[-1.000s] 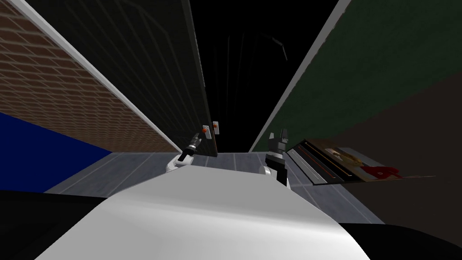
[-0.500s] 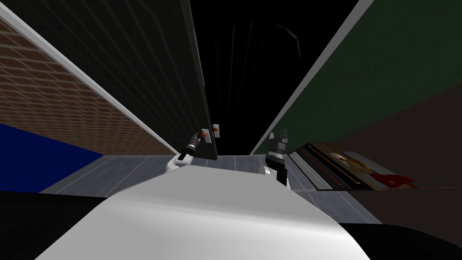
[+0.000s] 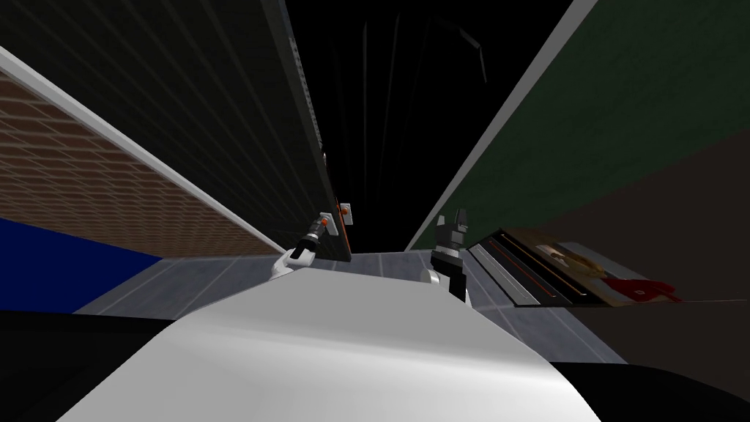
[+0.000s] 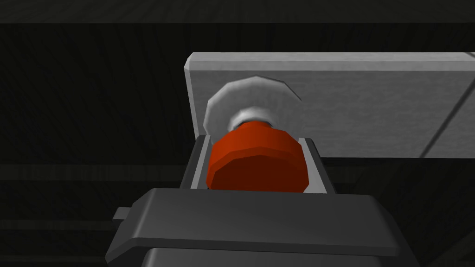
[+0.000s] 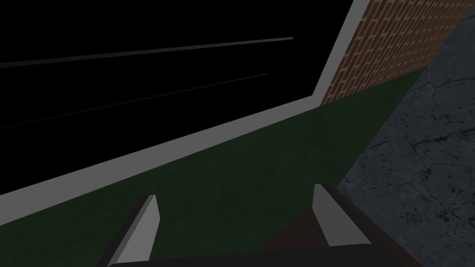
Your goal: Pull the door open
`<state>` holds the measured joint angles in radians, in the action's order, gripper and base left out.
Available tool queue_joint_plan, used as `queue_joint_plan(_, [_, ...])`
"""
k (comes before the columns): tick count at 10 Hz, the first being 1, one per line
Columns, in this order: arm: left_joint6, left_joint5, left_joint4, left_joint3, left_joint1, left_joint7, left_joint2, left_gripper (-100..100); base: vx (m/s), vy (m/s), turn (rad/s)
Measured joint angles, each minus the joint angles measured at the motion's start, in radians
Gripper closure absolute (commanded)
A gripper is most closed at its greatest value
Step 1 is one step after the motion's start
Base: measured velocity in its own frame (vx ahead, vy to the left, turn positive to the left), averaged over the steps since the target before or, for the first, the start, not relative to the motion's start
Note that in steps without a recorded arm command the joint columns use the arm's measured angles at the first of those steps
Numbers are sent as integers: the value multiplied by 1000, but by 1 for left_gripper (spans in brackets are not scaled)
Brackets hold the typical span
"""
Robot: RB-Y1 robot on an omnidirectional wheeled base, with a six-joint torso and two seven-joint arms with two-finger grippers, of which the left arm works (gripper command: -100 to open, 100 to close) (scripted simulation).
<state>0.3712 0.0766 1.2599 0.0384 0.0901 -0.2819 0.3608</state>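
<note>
Door (image 3: 220, 110), a big dark slab, stands to the L of the left gripper (image 3: 319, 224) and runs up and away from it, w/ its free edge right at the gripper. Past that edge, on the gripper's R side, a black area (image 3: 381, 146) fills the opening as far as the pale door frame (image 3: 505, 102).

Over the last sec the free edge has swung further off the frame & toward me, so the gap is wider, esp. up top. The whole view slid a bit too, so part of that is my own move. I'd judge the pull is working: door partly open, not yet wide.

Grey plate (image 4: 348, 106) sits on the door face just ahead of the gripper, w/ a round pale collar (image 4: 222, 104) on it. Red-orange knob (image 4: 255, 160) sticks out of the collar straight into the gripper. Left gripper is clamped on the knob, a finger (image 4: 200, 162) pressing each side.

Right gripper (image 3: 453, 220) hangs well off to the R of the left one, fingers spread, nothing b/w them.

Next, prob. draw back along the door's arc; a straight tug could slip the knob out.
</note>
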Motion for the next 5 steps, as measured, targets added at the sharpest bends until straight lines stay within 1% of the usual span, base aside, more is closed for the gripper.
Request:
queue_joint_plan(2, [-1, -1, -1, -3, 2, 0, -2, 100, -6, 0, 3])
queue_joint_plan(3, [-1, -1, -2, -3, 3, 0, -2, 100, -110, 56, -57])
queue_joint_plan(5, [15, 1, -4, -11, 6, -12, 14, 100, -172, 104, -88])
